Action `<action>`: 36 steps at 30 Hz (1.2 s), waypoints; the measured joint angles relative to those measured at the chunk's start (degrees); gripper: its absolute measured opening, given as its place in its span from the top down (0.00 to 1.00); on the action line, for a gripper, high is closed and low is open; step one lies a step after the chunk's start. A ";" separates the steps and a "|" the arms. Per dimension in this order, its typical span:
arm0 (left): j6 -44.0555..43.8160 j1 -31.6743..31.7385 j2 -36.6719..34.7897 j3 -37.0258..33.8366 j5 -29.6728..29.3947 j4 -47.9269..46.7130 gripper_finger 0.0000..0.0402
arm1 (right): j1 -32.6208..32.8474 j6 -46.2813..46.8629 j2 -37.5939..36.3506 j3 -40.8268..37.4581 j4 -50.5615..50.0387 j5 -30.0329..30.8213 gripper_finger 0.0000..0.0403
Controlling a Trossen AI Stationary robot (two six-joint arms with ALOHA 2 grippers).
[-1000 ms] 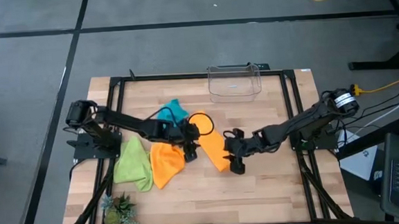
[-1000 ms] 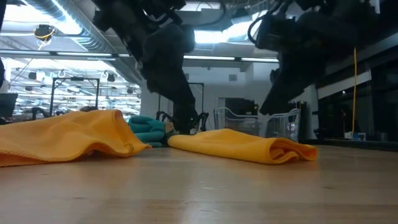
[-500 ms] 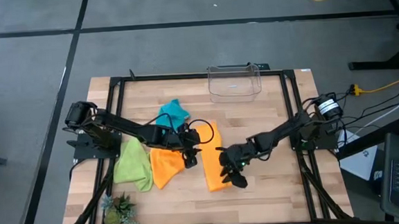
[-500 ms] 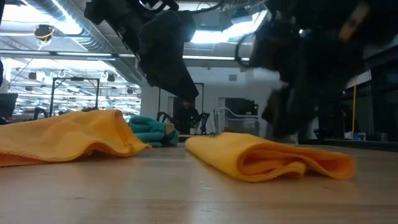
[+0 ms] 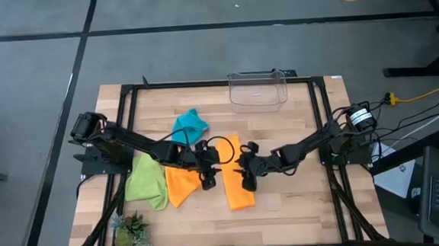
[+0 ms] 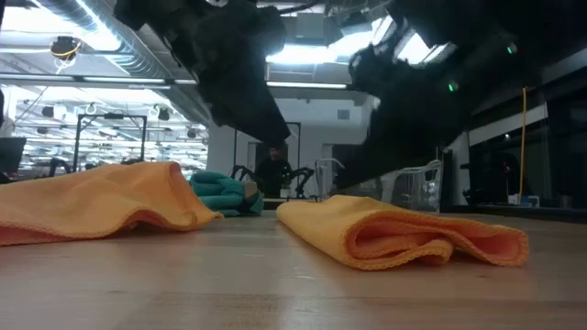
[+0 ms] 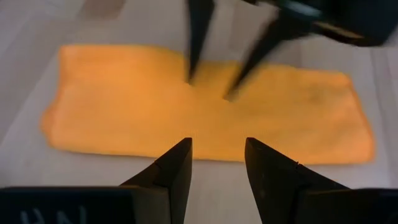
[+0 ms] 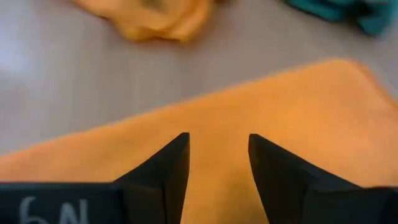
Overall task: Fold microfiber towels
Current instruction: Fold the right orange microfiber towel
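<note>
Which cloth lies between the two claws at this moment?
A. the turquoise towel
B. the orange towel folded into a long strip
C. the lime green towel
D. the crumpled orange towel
B: the folded orange microfiber towel lies between the left claw and the right claw; both wrist views face it.

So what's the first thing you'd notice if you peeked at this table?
Probably the folded orange towel lying mid-table, with the left gripper and right gripper hovering on either side, fingers apart and empty. Left of it sit a crumpled orange towel and a lime green one, with a turquoise one behind.
</note>
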 joint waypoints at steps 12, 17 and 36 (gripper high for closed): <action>0.08 -1.36 -0.07 0.02 -0.50 1.62 0.65 | 0.09 7.14 5.45 -8.49 16.66 3.72 0.59; 0.11 -1.03 -0.07 0.02 -0.53 1.57 0.65 | 0.09 1.19 -0.04 -7.01 16.85 4.11 0.59; 0.31 -0.93 -0.07 0.02 -5.75 2.28 0.65 | 0.15 2.11 -6.51 -6.86 3.62 -1.94 0.59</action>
